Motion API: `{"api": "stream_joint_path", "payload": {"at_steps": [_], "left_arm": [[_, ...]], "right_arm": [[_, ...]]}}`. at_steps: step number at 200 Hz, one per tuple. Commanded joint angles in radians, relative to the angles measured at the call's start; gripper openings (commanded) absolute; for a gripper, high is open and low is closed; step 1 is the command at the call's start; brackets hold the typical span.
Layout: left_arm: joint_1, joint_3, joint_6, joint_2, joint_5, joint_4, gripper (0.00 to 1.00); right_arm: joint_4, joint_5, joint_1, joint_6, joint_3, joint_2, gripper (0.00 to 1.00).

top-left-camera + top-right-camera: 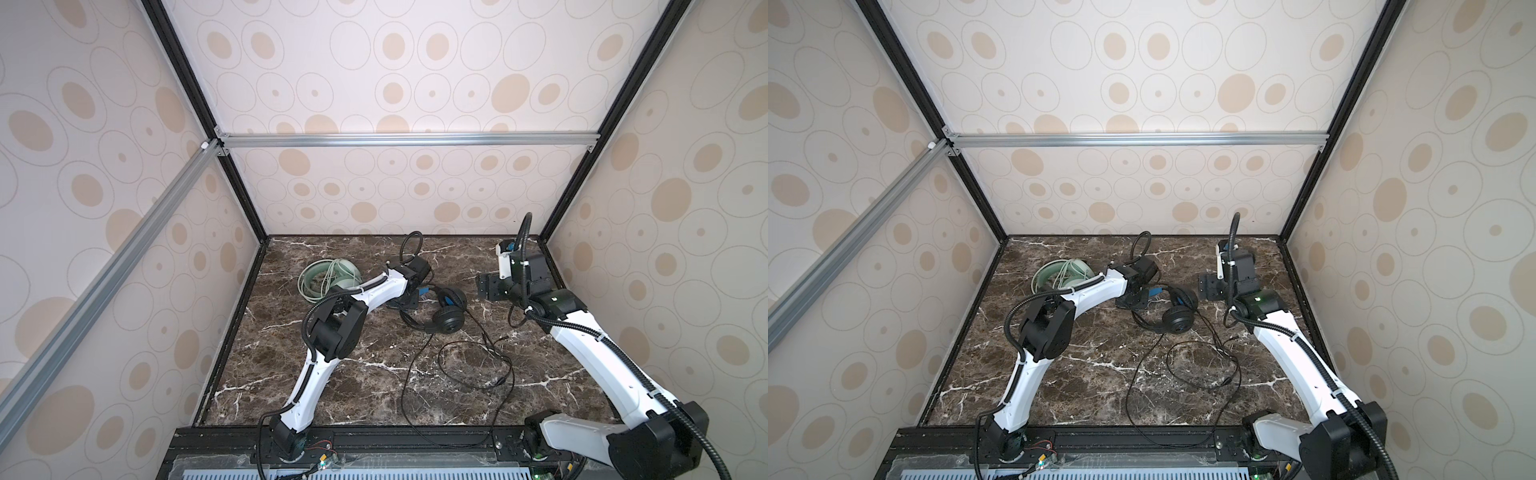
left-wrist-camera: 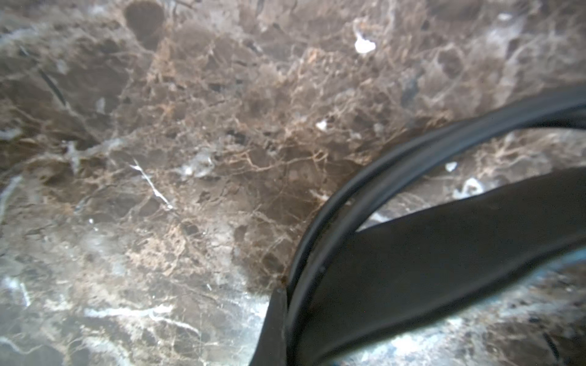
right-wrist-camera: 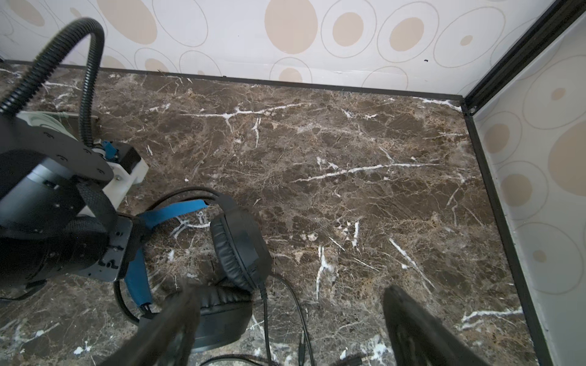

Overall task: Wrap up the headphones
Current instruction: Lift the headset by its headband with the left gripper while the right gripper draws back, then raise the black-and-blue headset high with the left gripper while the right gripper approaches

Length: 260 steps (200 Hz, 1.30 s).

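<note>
Marble tabletop bears black headphones, headband toward left end effector clamping it; right end effector gapes.

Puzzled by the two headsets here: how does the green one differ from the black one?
The green headset has its cable coiled on it; the black headset trails its cable loose over the table. The green headset lies untouched; the left gripper has its jaws shut on the black headset's band. Both are corded.

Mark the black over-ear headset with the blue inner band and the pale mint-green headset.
Black over-ear headset (image 1: 446, 322): in a top view, nearer ear cup's outer shell.
Pale mint-green headset (image 1: 348, 270): in a top view, ear cup beside its cable.
</note>
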Motion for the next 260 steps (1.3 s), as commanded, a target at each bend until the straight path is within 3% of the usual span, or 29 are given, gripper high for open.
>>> {"api": "stream_joint_path", "payload": {"at_steps": [1,42,85,152,205,260], "left_arm": [[0.004,0.049,0.041,-0.031,-0.13,-0.04,0.0],[0.01,0.229,0.167,-0.122,-0.181,-0.075,0.0],[0.021,0.486,0.274,-0.173,-0.253,-0.23,0.0],[0.034,0.466,0.381,-0.407,-0.273,-0.078,0.0],[0.043,0.566,0.396,-0.433,-0.266,-0.116,0.0],[0.046,0.559,0.397,-0.473,-0.227,-0.101,0.0]], "right_arm": [[-0.008,-0.04,-0.004,-0.011,-0.039,-0.045,0.93],[0.092,-0.255,-0.007,-0.035,-0.127,-0.124,0.96],[0.227,-0.439,-0.087,0.069,-0.181,-0.159,0.97],[0.575,-0.679,-0.155,0.143,-0.268,-0.116,0.97],[0.764,-0.868,-0.156,0.214,-0.245,-0.015,0.95],[0.876,-0.938,-0.153,0.256,-0.216,0.102,0.89]]}}
